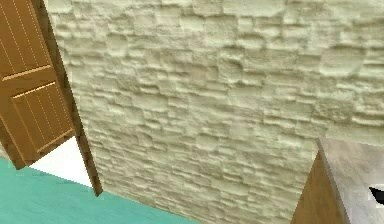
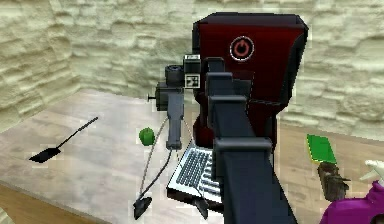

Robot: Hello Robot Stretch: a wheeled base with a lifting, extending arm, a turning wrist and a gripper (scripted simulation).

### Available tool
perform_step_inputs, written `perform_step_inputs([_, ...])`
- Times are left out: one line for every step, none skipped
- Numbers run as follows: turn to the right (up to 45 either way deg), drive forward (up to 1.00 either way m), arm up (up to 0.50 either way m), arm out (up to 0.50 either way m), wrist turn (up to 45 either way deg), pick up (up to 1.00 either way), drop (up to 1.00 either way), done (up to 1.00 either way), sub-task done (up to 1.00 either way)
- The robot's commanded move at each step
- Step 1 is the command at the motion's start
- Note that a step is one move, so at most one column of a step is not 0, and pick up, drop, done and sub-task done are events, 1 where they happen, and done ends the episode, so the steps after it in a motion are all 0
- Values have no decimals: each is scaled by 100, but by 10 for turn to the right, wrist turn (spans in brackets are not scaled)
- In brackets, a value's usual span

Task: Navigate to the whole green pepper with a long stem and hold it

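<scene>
Fingers (image 2: pixel 142 207), holding what I cannot tell, near the small round green blob (image 2: pixel 146 135) on the pale tabletop (image 2: pixel 90 170): reaching step, centring comes next.

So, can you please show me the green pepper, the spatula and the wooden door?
green pepper (image 2: pixel 146 135), arm side view, middle of its round body
spatula (image 2: pixel 44 155), arm side view, on its flat black blade
door (image 1: pixel 38 110), forward view, on its lower wooden panel
</scene>
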Motion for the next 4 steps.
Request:
perform_step_inputs([0, 0, 0, 0, 450, 0, 0, 0, 0])
perform_step_inputs([0, 0, 0, 0, 450, 0, 0, 0, 0])
perform_step_inputs([0, 0, 0, 0, 450, 0, 0, 0, 0])
perform_step_inputs([0, 0, 0, 0, 30, 0, 0, 0, 0])
